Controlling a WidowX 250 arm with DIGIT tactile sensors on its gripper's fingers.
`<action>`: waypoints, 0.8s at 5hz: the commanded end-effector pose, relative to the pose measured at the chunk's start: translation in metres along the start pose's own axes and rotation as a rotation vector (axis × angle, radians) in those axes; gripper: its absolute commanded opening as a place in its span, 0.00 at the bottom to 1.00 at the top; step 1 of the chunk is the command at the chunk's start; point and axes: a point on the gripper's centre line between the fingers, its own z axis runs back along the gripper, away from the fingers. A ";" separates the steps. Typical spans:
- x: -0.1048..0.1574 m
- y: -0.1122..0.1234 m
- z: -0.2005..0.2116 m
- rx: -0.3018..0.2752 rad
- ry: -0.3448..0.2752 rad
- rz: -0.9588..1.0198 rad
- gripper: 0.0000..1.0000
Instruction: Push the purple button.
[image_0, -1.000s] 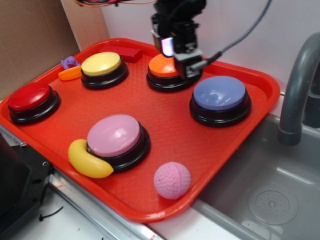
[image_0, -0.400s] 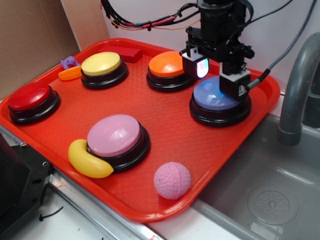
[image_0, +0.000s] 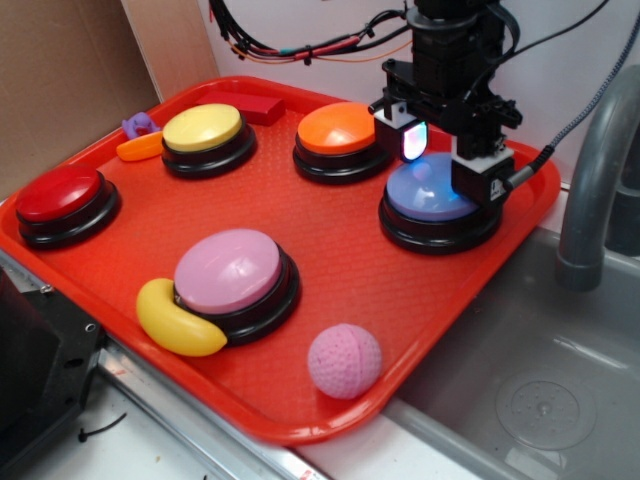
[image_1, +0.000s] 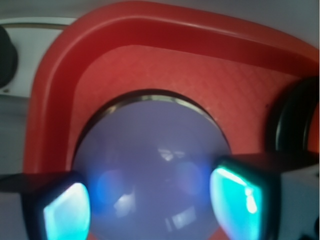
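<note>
The purple button (image_0: 425, 195), a periwinkle dome on a black base, sits at the right of the red tray (image_0: 330, 250). My gripper (image_0: 445, 165) is directly over it, very close to or touching its top. The jaws are open and empty, with glowing cyan pads. In the wrist view the dome (image_1: 150, 165) fills the middle, and the two pads (image_1: 235, 200) stand apart on either side of it. The arm hides the back part of the button in the exterior view.
On the tray: an orange button (image_0: 338, 135), a yellow button (image_0: 205, 130), a red button (image_0: 62, 197), a pink-lilac button (image_0: 230, 272) with a yellow banana toy (image_0: 175, 320), a pink ball (image_0: 344, 360). A sink (image_0: 540, 400) and faucet (image_0: 595, 170) lie right.
My gripper has moved from over the orange button rightward to over the purple button, and in the last moment shifted a little further right and down.
</note>
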 end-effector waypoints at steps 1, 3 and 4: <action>-0.002 0.008 0.007 -0.047 -0.049 0.017 1.00; -0.003 0.011 0.033 -0.029 -0.118 -0.011 1.00; -0.005 0.012 0.040 -0.033 -0.136 -0.019 1.00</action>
